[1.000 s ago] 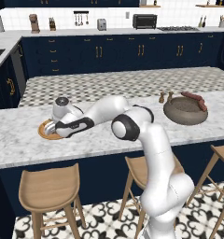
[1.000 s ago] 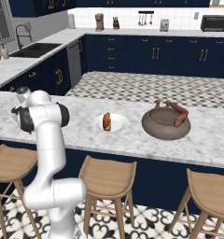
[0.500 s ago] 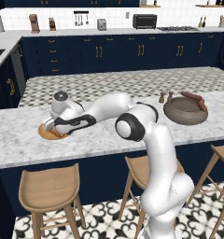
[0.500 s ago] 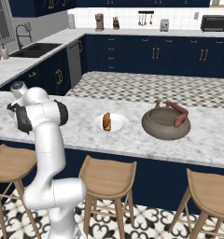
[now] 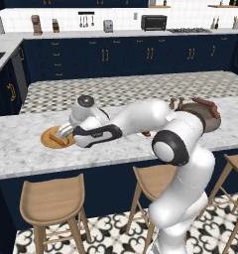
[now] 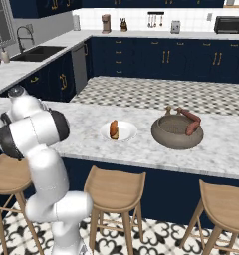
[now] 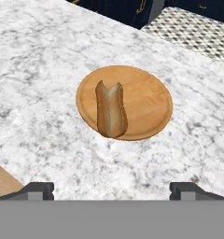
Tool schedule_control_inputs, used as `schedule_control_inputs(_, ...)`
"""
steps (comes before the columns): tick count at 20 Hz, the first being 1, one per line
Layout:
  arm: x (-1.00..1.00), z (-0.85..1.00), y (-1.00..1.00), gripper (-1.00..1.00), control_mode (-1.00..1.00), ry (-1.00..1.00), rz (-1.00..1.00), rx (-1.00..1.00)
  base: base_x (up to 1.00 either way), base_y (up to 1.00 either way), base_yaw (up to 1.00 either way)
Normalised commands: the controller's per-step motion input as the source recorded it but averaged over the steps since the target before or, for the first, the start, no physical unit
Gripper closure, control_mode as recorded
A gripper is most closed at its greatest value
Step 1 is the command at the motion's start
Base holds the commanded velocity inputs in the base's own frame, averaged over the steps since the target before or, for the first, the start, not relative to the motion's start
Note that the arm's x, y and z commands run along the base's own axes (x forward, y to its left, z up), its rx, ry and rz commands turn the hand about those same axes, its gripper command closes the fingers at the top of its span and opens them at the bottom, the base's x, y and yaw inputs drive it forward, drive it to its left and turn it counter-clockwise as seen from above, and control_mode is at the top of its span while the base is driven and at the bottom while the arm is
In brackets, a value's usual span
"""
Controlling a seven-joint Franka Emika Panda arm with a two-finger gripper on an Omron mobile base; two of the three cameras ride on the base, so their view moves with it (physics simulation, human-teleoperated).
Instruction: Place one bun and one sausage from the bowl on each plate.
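Split bun [image 7: 111,111] lies on the tan wooden plate [image 7: 151,102], centre of the hand view, on the marble counter [image 7: 39,70]. The gripper [image 7: 111,189] hangs above it, fingers spread wide, holding nothing. In the right base view, the white plate [image 6: 127,133] sits mid-frame, the stone bowl [image 6: 177,132] with sausages [image 6: 190,115] to its right.

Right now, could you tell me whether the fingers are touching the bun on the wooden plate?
Apart. The hand view shows bare marble between the fingers and the bun.
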Motion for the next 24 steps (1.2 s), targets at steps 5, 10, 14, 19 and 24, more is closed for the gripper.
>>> schedule_control_inputs(5, -0.32, 0.00, -0.89, -1.00, -1.00, -0.01, -0.02, 0.16, 0.00, 0.00, 0.00)
schedule_control_inputs(10, -0.32, 0.02, -0.94, -1.00, -1.00, -0.03, -0.09, 0.03, 0.00, 0.00, 0.00)
schedule_control_inputs(14, -0.27, 0.23, -0.90, -1.00, -1.00, 0.00, -0.19, 0.00, 0.00, 0.00, 0.00)
schedule_control_inputs(19, 0.00, 0.93, -0.71, -1.00, -1.00, 0.26, -0.19, -0.13, 0.00, 0.00, 0.00)
schedule_control_inputs(24, -0.03, 0.97, -0.60, -1.00, -1.00, 0.24, -0.11, -0.24, 0.00, 0.00, 0.00)
